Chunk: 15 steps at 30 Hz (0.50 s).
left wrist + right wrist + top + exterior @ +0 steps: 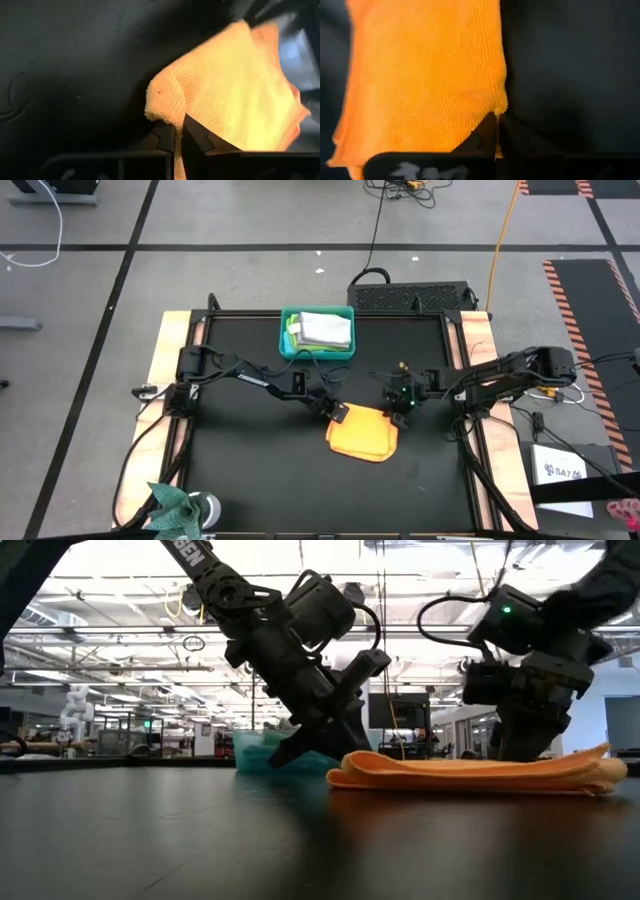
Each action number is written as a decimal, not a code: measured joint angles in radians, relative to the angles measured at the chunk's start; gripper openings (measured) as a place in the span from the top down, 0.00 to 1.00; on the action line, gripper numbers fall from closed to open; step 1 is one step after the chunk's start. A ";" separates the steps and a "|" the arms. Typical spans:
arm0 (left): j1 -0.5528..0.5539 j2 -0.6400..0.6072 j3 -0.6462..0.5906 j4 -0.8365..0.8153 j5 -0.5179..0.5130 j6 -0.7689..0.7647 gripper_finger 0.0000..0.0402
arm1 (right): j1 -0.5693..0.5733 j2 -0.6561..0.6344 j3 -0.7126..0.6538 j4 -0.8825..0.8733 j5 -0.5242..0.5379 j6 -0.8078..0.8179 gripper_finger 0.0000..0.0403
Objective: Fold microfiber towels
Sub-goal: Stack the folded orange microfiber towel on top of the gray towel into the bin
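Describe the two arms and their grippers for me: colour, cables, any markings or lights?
Both arms are dark, jointed links with black cables running along them. The left arm carries white lettering on its upper link. A green light glows on the right arm near its wrist. The left gripper and right gripper each have two dark, angular fingers.

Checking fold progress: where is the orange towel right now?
In the high view the orange towel lies folded on the black mat, just right of centre, below the teal bin, between the left gripper and right gripper.

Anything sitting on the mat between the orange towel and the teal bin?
Nothing loose. In the high view the stretch between the orange towel and the teal bin is bare black mat, crossed only by the left arm's wrist and cables and the left gripper at the towel's corner.
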 joint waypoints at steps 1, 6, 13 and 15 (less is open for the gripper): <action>0.000 0.000 0.000 0.001 -0.008 0.000 0.96 | 0.003 0.000 -0.022 0.049 -0.007 0.028 0.98; 0.001 0.000 0.000 0.002 -0.065 0.000 0.98 | 0.006 0.002 -0.091 0.185 -0.020 0.114 0.99; 0.015 -0.001 0.000 0.000 -0.089 -0.027 0.99 | 0.007 0.004 -0.070 0.185 -0.024 0.114 1.00; 0.020 -0.001 0.000 0.004 -0.087 -0.039 0.99 | 0.007 0.006 -0.046 0.168 -0.027 0.108 1.00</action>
